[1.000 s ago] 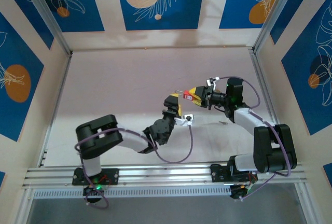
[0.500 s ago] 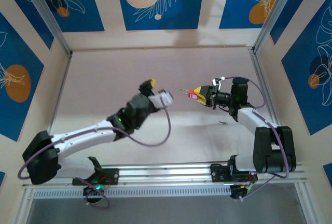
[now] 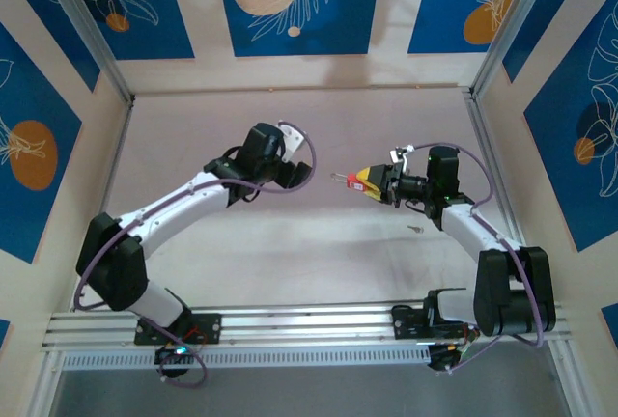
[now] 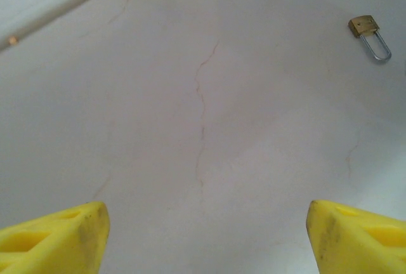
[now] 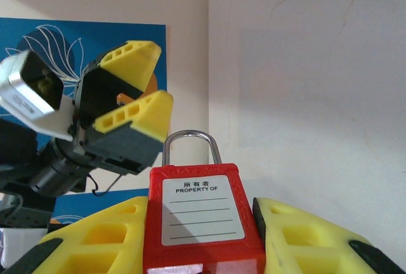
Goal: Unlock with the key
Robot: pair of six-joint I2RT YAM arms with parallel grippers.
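Biggest of all is the pale table [image 3: 222, 272]. Above it, the right gripper [image 3: 372, 182] is clamped on the red padlock [image 3: 355, 180]. It has one yellow finger on each side of the lock and holds it up in the air. The silver loop [image 5: 190, 144] on top of the lock looks pushed in, so we think the lock is not open yet.

The left gripper [image 3: 297, 171] hangs across from the right one, well apart from it. Its fingers are wide apart and nothing is between them. Ahead of it and off to one side, a small brass padlock [image 4: 368, 33] lies on the table.

The small brass padlock is the tiniest thing. It lies flat on the table, below the right gripper and back toward that arm's base. It is far from the left gripper, and nothing holds it.

We think one part is done, because the lock is held. We think the rest is to pick up the key, put it in the lock and turn it.
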